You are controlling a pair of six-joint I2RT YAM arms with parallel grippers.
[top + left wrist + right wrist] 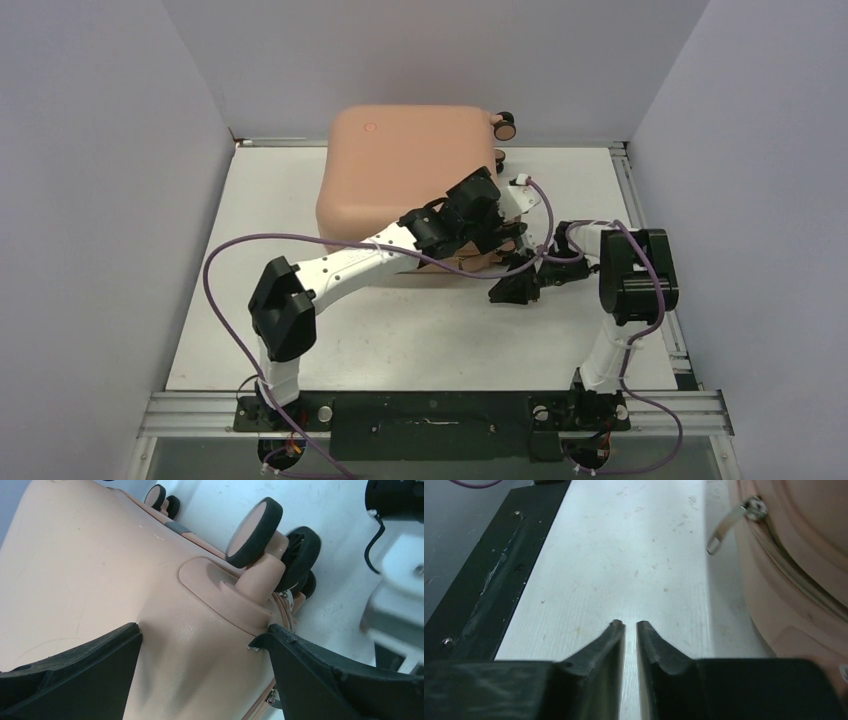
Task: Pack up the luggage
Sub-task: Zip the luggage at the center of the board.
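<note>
Zipping the peach-pink hard-shell suitcase [410,165], flat at the white table's [300,330] far middle
Nearest, the right gripper [630,625], jaws almost together and empty, should probably pinch the metal zip pull [726,530] ahead squarely; beyond, the left gripper [197,635], spread wide beside a black-tyred wheel [252,530], could steady the shell.

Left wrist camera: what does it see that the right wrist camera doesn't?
Only the left wrist view shows the wheels of the suitcase and the open left gripper over its shell. Only the right wrist view shows the shut right gripper and the black strip beside the table. Both show the pink suitcase and the white table.
</note>
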